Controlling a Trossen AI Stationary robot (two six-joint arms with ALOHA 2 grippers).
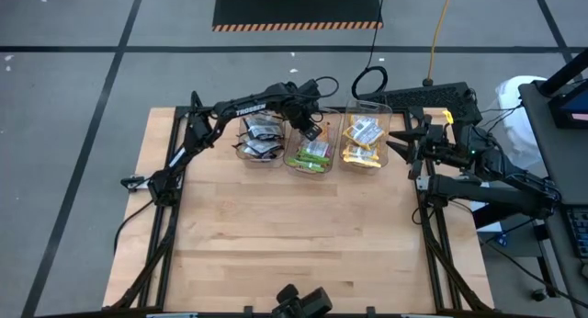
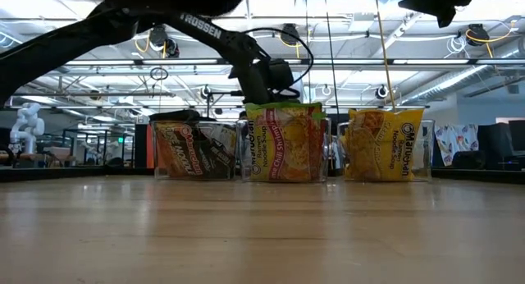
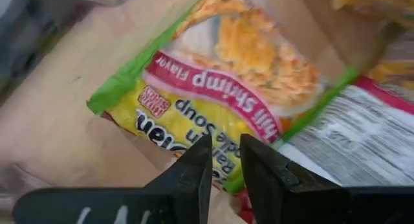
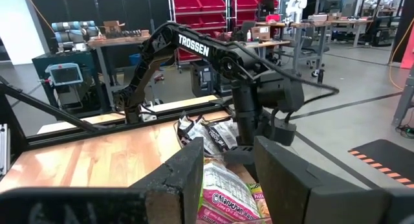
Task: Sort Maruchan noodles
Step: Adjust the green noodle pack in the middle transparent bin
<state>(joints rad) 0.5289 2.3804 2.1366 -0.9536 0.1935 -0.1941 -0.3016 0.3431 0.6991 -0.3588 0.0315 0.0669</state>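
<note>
Three clear bins on table

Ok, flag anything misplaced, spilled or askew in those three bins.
The middle bin sits slightly askew. Black packets fill the left bin, green packets the middle bin, yellow packets the right bin. No packet lies on the table. The left pincer hangs over the middle bin.
</note>
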